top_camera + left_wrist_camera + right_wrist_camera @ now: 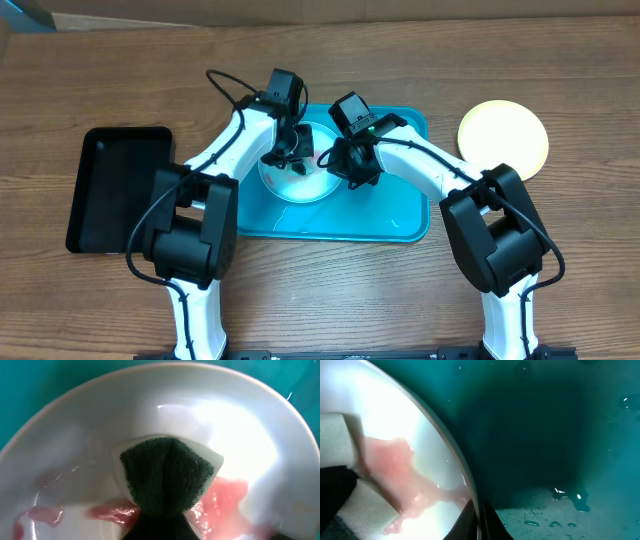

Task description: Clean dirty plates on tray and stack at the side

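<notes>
While it rests on the floor of the large turquoise-blue rectangular plastic tray [390, 215], left of the tray's centre, the white round plastic plate [300, 187] is engaged by both arms. Pink-red smears [227, 497] lie across the plate's inner surface, partly thinned and wet.

The left fingers [292, 160] are closed on a sponge with a dark green scouring face and white foam body [167, 477]. The white foam side is pressed against the inside of the plate, just beside the smears.

The right fingers [478, 522] are closed on the plate's right rim, one tip on each side of the edge.

Water droplets [540, 522] stand on the bare tray floor next to the plate.

A yellow-green round plastic plate [503, 140] lies on the wooden table [400, 60] to the right of the tray, apart from its rim. A smaller black rectangular bin [115, 190] sits on the table to the left of the tray.
</notes>
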